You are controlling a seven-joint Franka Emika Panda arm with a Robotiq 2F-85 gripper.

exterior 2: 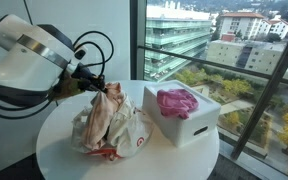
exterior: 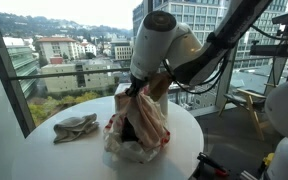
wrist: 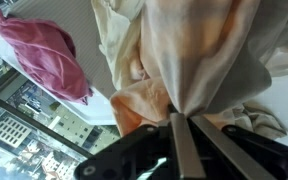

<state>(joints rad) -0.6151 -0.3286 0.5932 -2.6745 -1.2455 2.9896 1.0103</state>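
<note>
— What is the claw (wrist: 181, 122) doing?

— It is clamping tight on the pale cloth (wrist: 184, 50). In the wrist view the two fingers (wrist: 174, 150) are pressing together with a gathered fold of fabric pinched between their tips.

— And where is that cloth sitting?

— It is hanging from the claw (exterior: 136, 92) in a bunch, pale peach-pink. Its lower part is resting in a white plastic bag on the round white worktop (exterior: 84, 105), near the middle. In both exterior views the top of the cloth is rising to a peak at the claw (exterior 2: 99, 88).

— What is lying around it?

— In an exterior view a white box (exterior 2: 184, 128) is standing just beside the pale cloth (exterior 2: 109, 130), at 3 o'clock from it, and a pink cloth (exterior 2: 177, 102) is lying crumpled on top of that box. In the wrist view the pink cloth (wrist: 44, 50) is showing at 10 o'clock from the claw.

— Anything on the far side?

— In an exterior view a grey rag (exterior: 76, 127) is lying flat on the worktop at 9 o'clock from the pale cloth (exterior: 139, 130), apart from it.
</note>
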